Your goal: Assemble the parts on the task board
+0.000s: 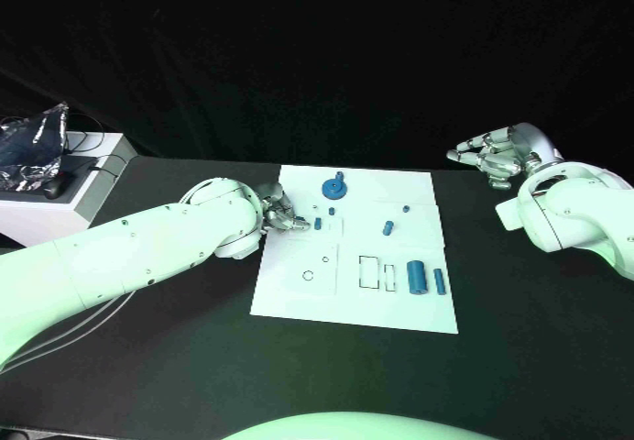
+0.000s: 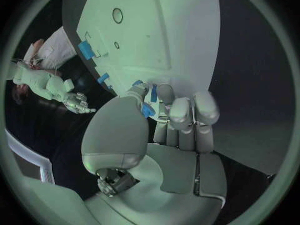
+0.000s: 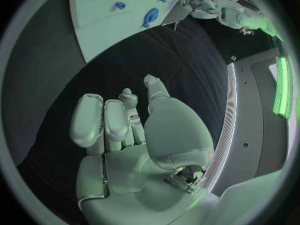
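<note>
The left hand (image 1: 280, 214) is at the left edge of the task board (image 1: 356, 302) and holds nothing, with a small blue part (image 1: 319, 223) just beside its fingertips, the other fingers curled close. The part is small, so I think it can slip or tilt if the hand presses it into a wrong hole. The right hand (image 1: 499, 154) hovers well apart, off the board's far right corner, fingers loosely spread and holding nothing.

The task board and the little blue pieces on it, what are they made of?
The task board looks like a thin, matte white sheet, maybe plastic or card: flat, dull, with outlines drawn on it. The blue pieces look like smooth plastic, evenly coloured, though metal cannot be ruled out.
</note>
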